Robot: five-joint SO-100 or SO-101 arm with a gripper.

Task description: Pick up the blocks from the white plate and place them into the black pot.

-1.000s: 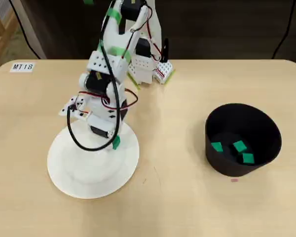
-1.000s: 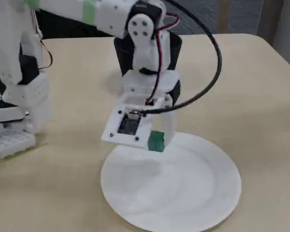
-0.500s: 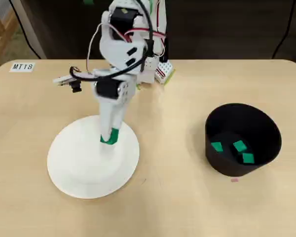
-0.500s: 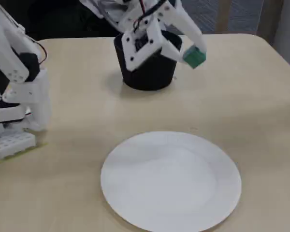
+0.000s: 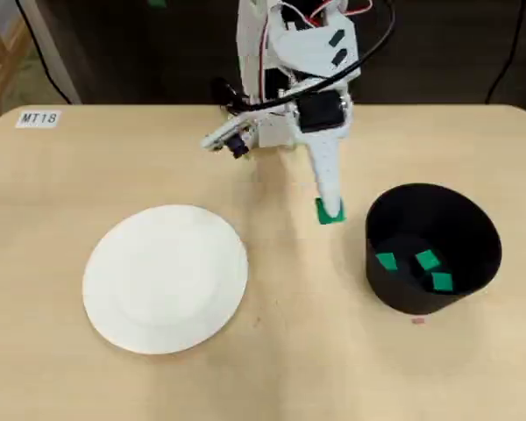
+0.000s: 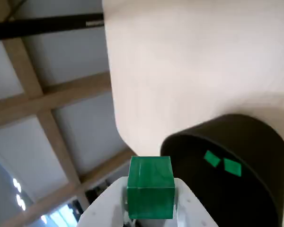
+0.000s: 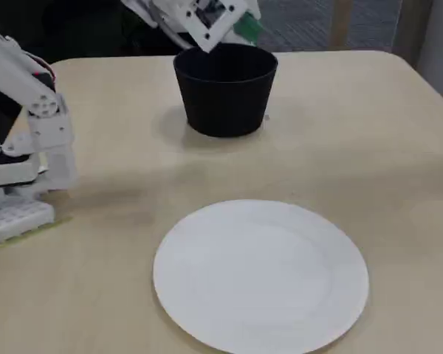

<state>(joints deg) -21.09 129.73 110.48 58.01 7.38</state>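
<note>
While the white plate (image 5: 165, 278) lies bare left of the black pot (image 5: 431, 250) overhead, three blocks (image 5: 427, 260) sit inside the pot, hidden in the fixed view. Gripper (image 5: 330, 211) pinches a fourth green block (image 6: 150, 187), raised beside the pot's rim.

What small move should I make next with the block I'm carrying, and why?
Probably carry the claw a bit farther over the black pot before opening. In the overhead view the held green block sits just outside the pot's rim, toward the white plate, which looks empty. Three green blocks already lie inside, so this seems the last one.
</note>
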